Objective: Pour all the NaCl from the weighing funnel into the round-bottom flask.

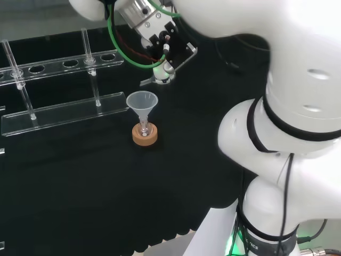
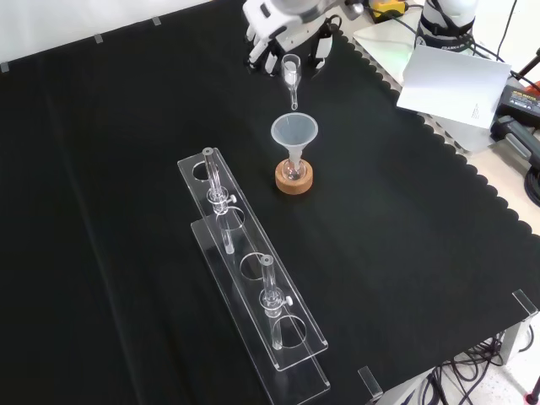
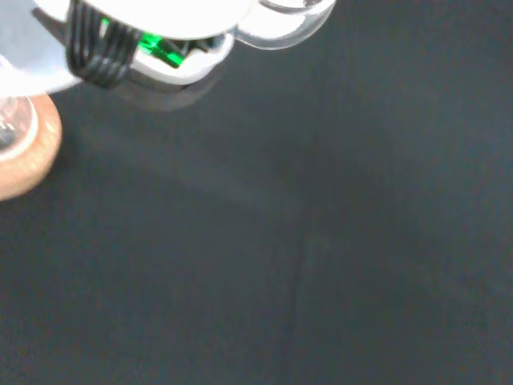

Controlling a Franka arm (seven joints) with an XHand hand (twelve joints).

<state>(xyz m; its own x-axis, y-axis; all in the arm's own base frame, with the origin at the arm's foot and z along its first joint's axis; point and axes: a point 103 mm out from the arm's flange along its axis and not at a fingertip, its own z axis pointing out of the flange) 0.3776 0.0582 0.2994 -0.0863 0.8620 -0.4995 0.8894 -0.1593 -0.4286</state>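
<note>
Robot hand: the robot hand point(image 2: 287, 34) is at the far edge of the cloth in the front view, fingers curled round the weighing funnel point(image 2: 292, 78), which hangs stem down.
Weighing funnel position: above and just behind the wide funnel point(image 2: 294, 133) in the front view, clear of its rim; whether any NaCl remains inside cannot be told.
Receiving vessel: the round-bottom flask point(image 2: 293, 172) sits in a cork ring point(image 2: 294, 180), with the wide funnel standing in its neck; the bulb is small and mostly hidden by the ring.
Handling, weighing funnel: judged light, rigid, smooth and breakable; best held on the upper body, leaving the stem free to pour.
Handling, flask assembly: judged top-heavy with the funnel in place; a knock on the rim could tip it off the cork ring.
Surface: the counter point(image 2: 126, 126) carries a black cloth, flat, with a scalloped edge; spilled white grains would show on it.
Other ware: a clear rack point(image 2: 253, 291) holding slim glass tubes stands near the flask, nearer the camera in the front view.
Room: papers and cables lie past the cloth's right edge in the front view.
</note>
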